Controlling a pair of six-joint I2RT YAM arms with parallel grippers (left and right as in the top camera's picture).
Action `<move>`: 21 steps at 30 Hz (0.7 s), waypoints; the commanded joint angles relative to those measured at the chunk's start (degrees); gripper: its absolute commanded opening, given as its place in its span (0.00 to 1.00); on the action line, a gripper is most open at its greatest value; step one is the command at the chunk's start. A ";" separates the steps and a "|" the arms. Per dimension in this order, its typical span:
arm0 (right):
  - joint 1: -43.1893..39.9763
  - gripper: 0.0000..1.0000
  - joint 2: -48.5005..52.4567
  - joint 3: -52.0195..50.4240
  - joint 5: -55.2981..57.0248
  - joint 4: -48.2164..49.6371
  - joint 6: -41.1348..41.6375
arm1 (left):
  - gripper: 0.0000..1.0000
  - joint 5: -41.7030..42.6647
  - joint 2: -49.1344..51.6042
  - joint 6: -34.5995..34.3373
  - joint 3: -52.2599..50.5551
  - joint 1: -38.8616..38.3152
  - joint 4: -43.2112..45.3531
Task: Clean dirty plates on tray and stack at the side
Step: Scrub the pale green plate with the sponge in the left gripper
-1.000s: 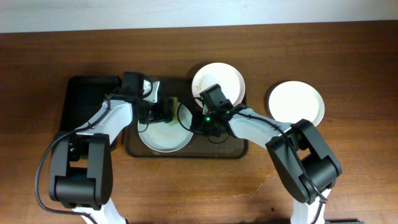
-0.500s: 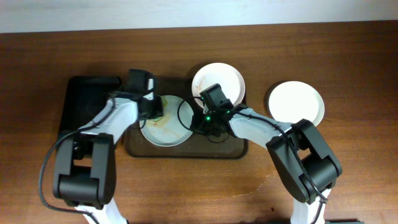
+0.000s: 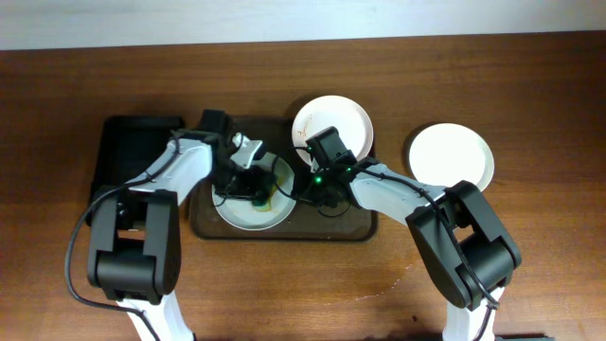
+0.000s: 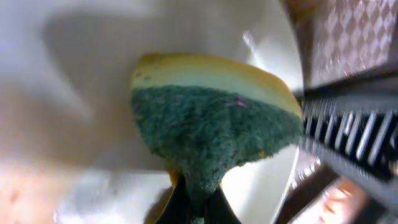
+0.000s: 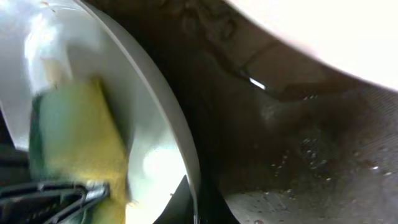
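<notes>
A dirty white plate (image 3: 248,210) lies on the left half of the dark brown tray (image 3: 358,225). My left gripper (image 3: 258,188) is shut on a green and yellow sponge (image 4: 211,118) and presses it onto that plate (image 4: 93,74). My right gripper (image 3: 301,189) is shut on the plate's right rim (image 5: 180,149); the sponge also shows in the right wrist view (image 5: 74,143). A second white plate (image 3: 333,121) with a few specks sits at the tray's back right. A third white plate (image 3: 451,157) lies on the table right of the tray.
A smaller black tray (image 3: 123,156) lies on the wooden table left of the brown tray, partly under my left arm. A pale wall edge runs along the table's far side.
My left gripper has swept the sponge from the plate's back left edge to its middle. The plate shifted slightly. My right gripper has stayed on the rim.
</notes>
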 commanded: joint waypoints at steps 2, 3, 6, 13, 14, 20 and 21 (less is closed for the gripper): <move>0.28 0.04 0.85 -0.39 -0.09 0.15 -0.61 | 0.00 -0.20 1.38 2.69 -0.63 1.99 -7.63; 0.28 0.04 0.85 -0.39 -0.09 0.15 -0.61 | 0.00 -5.49 1.42 0.70 -0.81 2.03 -8.39; 0.28 0.04 0.85 -0.39 -0.31 0.15 -0.61 | 0.00 -21.84 2.19 -11.21 -0.87 2.91 -7.28; 0.28 0.04 0.85 -0.39 -0.28 0.15 -0.61 | 0.01 -36.72 3.19 -25.86 -0.87 3.30 10.38; 0.28 0.04 0.85 -0.39 -0.28 0.15 -0.61 | 0.00 -36.68 3.19 -26.10 -0.87 3.08 12.79; 0.28 0.04 0.85 -0.39 -0.26 0.15 -0.63 | 0.00 -19.45 3.19 -17.27 -0.85 0.20 19.61; 0.28 0.04 0.85 -0.39 -0.28 0.17 -0.63 | 0.01 -12.96 3.19 -14.40 -0.85 -0.09 19.61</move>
